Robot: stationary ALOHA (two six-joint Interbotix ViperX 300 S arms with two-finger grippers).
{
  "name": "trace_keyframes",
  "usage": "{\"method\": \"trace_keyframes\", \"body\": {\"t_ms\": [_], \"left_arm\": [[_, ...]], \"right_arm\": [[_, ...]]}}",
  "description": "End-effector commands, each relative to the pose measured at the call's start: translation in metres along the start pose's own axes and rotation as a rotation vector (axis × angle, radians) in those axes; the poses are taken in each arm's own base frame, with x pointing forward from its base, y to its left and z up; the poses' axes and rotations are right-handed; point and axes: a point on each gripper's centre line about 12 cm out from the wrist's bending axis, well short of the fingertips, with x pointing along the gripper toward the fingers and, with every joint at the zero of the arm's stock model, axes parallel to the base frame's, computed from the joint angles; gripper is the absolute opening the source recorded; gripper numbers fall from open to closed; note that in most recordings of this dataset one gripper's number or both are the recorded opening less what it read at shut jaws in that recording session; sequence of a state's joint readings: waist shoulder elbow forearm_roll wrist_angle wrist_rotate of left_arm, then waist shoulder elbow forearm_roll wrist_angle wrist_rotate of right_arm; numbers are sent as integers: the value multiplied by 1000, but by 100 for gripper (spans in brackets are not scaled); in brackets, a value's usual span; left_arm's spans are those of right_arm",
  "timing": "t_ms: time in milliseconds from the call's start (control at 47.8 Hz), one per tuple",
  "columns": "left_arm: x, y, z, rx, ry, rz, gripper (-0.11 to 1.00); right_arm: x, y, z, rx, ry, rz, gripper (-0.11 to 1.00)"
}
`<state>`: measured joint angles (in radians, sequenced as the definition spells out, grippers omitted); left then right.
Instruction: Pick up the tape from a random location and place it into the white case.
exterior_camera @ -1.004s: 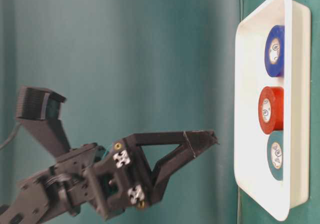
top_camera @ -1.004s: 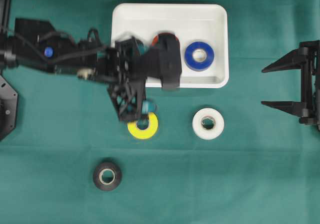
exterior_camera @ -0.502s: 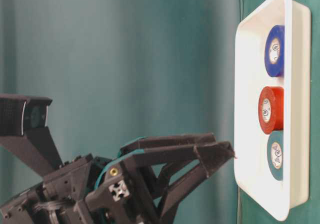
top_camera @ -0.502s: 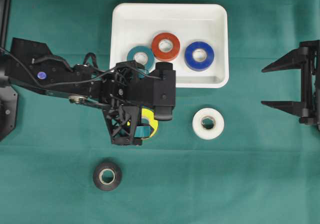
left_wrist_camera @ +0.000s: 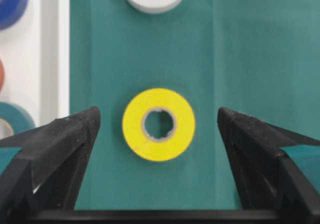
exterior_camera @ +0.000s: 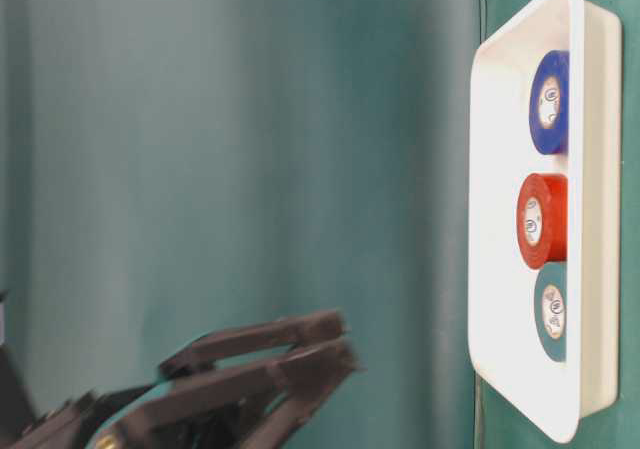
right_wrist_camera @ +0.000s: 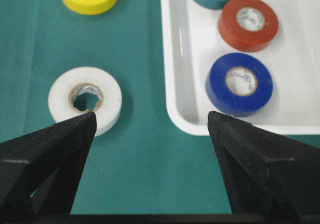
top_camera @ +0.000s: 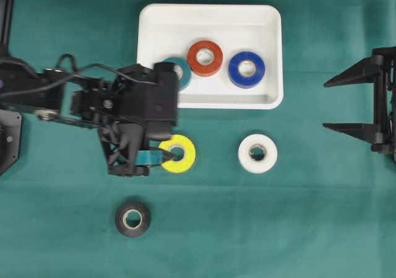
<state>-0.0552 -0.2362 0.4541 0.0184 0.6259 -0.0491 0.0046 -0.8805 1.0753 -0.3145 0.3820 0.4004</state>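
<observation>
Hovering wide open over the yellow tape point(left_wrist_camera: 159, 124) on the cloth, just below the white case point(top_camera: 210, 15), the left gripper point(left_wrist_camera: 159, 149) risks nudging the roll sideways if it descends off-centre.

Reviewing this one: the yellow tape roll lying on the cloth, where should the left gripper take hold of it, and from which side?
Probably across the outer rim, from straight above. The yellow tape roll lies flat on the green cloth, hole up, so its round outer wall is the only face the fingers can pinch. The left gripper is open and the roll sits centred between its fingers with cloth showing on both sides.
</observation>
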Motion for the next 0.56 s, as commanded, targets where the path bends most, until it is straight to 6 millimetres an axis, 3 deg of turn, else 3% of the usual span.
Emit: {"method": "trace_keyframes", "body": {"t_ms": [0, 544], "left_arm": [[-24, 1, 6, 0, -81, -2, 93], [-88, 2, -26, 10, -316, -10, 93]], "right_arm": [[-4, 1, 14, 4, -30, 0, 88], [-11, 0, 24, 6, -65, 0, 88]]}}
